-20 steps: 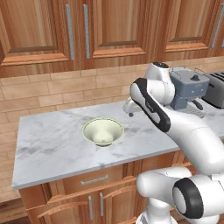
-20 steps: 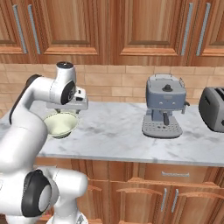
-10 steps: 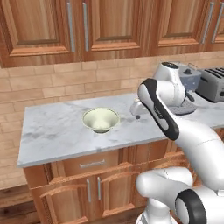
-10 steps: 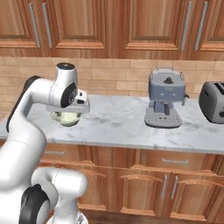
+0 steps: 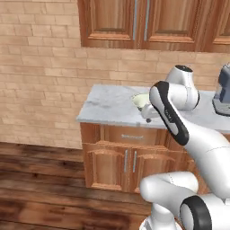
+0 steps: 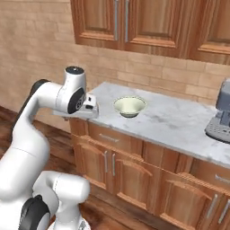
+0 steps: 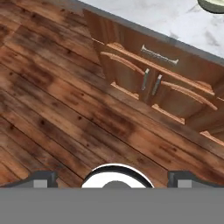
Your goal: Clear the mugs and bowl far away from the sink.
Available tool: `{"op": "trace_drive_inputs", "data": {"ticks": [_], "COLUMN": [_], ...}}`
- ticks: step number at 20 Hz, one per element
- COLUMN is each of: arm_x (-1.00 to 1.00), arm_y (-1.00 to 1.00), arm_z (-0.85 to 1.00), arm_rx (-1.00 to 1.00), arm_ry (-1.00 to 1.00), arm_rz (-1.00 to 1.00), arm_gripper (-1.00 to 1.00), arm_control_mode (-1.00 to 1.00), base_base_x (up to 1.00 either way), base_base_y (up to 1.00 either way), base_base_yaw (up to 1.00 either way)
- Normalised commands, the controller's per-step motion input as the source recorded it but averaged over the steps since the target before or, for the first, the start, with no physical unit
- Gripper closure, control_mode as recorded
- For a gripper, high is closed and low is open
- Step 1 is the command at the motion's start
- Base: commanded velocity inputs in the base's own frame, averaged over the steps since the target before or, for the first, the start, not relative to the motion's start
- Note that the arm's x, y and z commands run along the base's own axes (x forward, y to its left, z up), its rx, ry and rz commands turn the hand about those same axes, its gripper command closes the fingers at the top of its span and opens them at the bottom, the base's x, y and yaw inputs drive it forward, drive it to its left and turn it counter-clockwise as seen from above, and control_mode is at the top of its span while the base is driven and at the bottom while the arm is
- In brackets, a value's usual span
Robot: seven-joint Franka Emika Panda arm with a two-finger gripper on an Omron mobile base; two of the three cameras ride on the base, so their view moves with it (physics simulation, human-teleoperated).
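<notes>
The gripper [image 7: 112, 175] is hanging out past the front edge of the counter [image 6: 175, 119], pointing down at the wooden floor [image 7: 57, 109], its jaws standing wide apart and holding nothing. Judging from this, the step in hand is moving away from the bowl [image 6: 129, 106], jaws kept wide.

The cabinet doors [image 7: 153, 87] are lying just ahead of the fingers [image 7: 41, 178], below the counter lip. Beyond them, the bowl is sitting upright on the counter, further in from the edge than the hand and off to its side — near, not touching. The coffee machine [image 6: 221, 114] is standing well apart at the far end.
</notes>
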Motion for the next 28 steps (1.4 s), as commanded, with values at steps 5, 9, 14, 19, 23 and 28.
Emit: {"op": "trace_drive_inputs", "data": {"ticks": [5,9,14,19,23,28], "arm_x": [0.0,0.0,0.0,0.0,0.0,0.0], "arm_y": [0.0,0.0,0.0,0.0,0.0,0.0], "arm_z": [0.0,0.0,0.0,0.0,0.0,0.0], "arm_rx": [0.0,0.0,0.0,0.0,0.0,0.0], "arm_ry": [0.0,0.0,0.0,0.0,0.0,0.0], "arm_rz": [0.0,0.0,0.0,0.0,0.0,0.0], "arm_gripper": [-1.0,-1.0,-1.0,-1.0,-1.0,-1.0], "arm_control_mode": [1.0,1.0,1.0,1.0,1.0,1.0], "base_base_x": [-0.47,-0.39,-0.31,-0.24,-0.21,-0.15], "base_base_y": [-0.12,-0.06,-0.13,-0.14,-0.14,-0.04], "base_base_yaw": [0.83,0.88,0.86,0.83,0.81,0.8]}}
